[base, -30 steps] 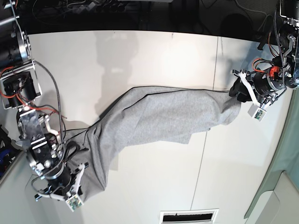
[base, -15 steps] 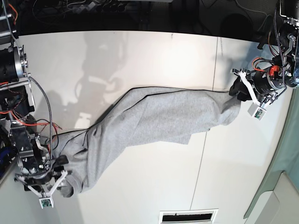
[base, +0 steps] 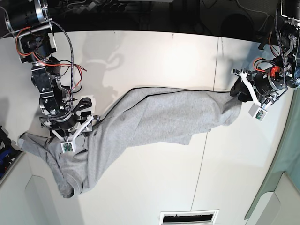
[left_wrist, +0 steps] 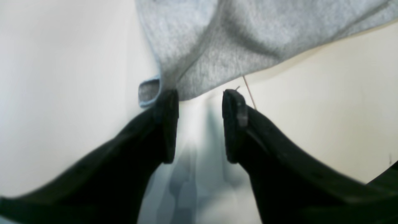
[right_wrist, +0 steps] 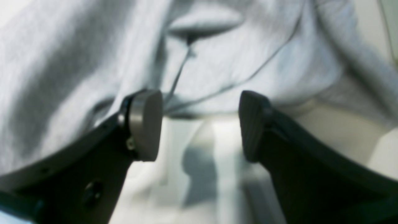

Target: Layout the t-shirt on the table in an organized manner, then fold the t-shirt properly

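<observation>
The base view is evenly and brightly lit, and soft arm shadows are cast on the white bench. Both wrist views are blurred (the right one more so), with dark fingers out of focus and pale reflections seen beneath them.

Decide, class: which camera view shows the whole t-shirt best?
The base view: the t-shirt stretches across the table end to end, bunched at one end. The left wrist view shows only a hem corner; the right wrist view shows blurred folds.
</observation>
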`<state>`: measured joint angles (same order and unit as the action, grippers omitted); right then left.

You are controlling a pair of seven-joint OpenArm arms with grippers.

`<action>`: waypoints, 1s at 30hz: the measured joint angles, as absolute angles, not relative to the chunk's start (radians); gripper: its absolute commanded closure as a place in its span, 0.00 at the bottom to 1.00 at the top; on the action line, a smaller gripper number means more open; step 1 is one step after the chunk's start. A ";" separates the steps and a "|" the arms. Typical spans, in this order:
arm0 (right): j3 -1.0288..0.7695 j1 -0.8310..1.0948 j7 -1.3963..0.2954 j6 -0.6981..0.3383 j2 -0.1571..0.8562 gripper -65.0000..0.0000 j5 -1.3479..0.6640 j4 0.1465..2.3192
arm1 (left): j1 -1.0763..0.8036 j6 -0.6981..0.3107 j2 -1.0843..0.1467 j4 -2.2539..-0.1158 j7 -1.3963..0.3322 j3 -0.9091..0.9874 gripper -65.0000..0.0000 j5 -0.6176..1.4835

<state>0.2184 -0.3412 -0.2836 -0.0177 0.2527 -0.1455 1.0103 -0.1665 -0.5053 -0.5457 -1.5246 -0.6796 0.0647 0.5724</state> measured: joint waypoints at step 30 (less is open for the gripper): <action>0.007 -0.499 -0.055 -0.218 0.120 1.00 -0.187 0.632 | -0.183 -0.506 -0.546 -1.525 -0.699 0.065 0.61 0.577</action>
